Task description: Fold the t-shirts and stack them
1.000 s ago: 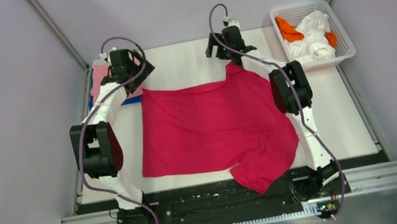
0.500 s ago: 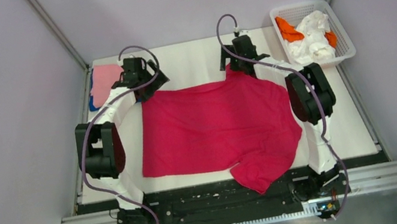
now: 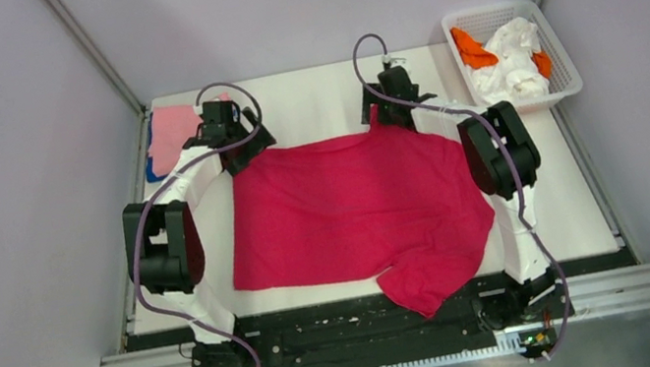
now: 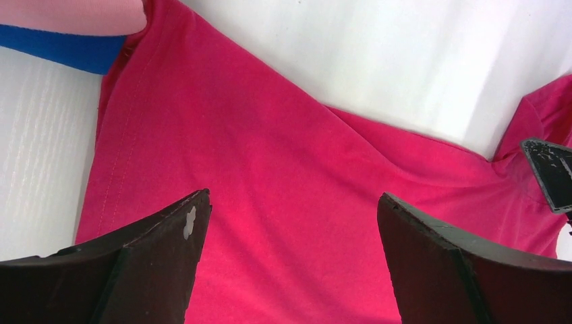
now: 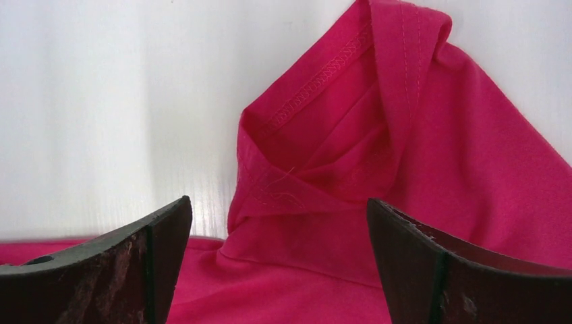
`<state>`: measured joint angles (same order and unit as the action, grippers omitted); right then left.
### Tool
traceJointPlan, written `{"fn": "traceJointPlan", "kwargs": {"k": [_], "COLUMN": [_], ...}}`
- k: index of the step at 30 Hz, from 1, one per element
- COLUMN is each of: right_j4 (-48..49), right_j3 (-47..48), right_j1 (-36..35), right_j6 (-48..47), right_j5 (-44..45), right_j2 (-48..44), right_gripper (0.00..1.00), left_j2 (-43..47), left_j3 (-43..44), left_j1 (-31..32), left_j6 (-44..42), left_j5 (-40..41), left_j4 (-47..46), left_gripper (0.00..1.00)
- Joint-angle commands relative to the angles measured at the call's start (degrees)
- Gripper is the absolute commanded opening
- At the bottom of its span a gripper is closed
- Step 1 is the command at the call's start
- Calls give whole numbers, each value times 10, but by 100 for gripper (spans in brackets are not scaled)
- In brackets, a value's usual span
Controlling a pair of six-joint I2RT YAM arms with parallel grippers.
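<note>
Two arms reach out over a white counter [image 3: 316, 95] boxed in by pale lilac walls [image 3: 4, 197]; a metal rail [image 3: 375, 330] runs along the near edge, where the arm bases are bolted. At the far right corner sits a white mesh basket [image 3: 496, 10] with crumpled white cloths [image 3: 515, 62] and orange cloths [image 3: 472, 49] in it.

Most of the counter is taken by the crimson shirt [image 3: 355, 208], spread flat; one sleeve droops over the near edge, and the far right sleeve is doubled over on itself with its stitched hem showing. At the far left corner the pink shirt [image 3: 170, 133] lies folded on top of the blue shirt [image 4: 61, 50], of which only a strip shows; the crimson shirt's far left corner just touches that stack.

The left pincer [image 4: 290, 209] hangs over the crimson shirt's far left corner, released, jaws spread wide, grasping nothing; the right pincer [image 5: 280, 209] hangs over the doubled sleeve, likewise released and empty.

A second ago the left arm stood over the pink and blue stack and hid most of it; it has since swung inward to the crimson corner, leaving the pink shirt in plain sight; the right arm has shifted a little to the right, over the sleeve; the crimson shirt itself has not moved.
</note>
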<state>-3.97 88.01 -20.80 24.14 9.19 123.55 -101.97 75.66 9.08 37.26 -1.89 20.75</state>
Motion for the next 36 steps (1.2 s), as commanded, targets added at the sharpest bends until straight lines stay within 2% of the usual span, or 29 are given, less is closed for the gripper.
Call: {"fn": "traceJointPlan", "kwargs": {"k": [1, 7, 17, 22, 28, 36], "right_j4": [35, 34, 76, 91, 95, 85], "right_j3": [-7, -1, -74, -89, -55, 63], "right_j1": [6, 6, 6, 6, 6, 6], "right_j6": [5, 10, -9, -5, -6, -10], "right_j5": [15, 11, 38, 23, 17, -6], "right_j2": [-14, -2, -68, -62, -29, 60], "right_gripper": [99, 99, 99, 99, 99, 99], "left_j2": [18, 18, 19, 22, 20, 13], "left_j3": [10, 9, 6, 1, 1, 8], "left_j1": [-1, -1, -1, -1, -1, -1], "left_j6": [-15, -17, -16, -17, -19, -24], "left_j5": [9, 8, -8, -10, -8, 0], "left_j4": [-5, -1, -3, -7, -8, -2], "left_gripper": [98, 98, 98, 98, 98, 98]}}
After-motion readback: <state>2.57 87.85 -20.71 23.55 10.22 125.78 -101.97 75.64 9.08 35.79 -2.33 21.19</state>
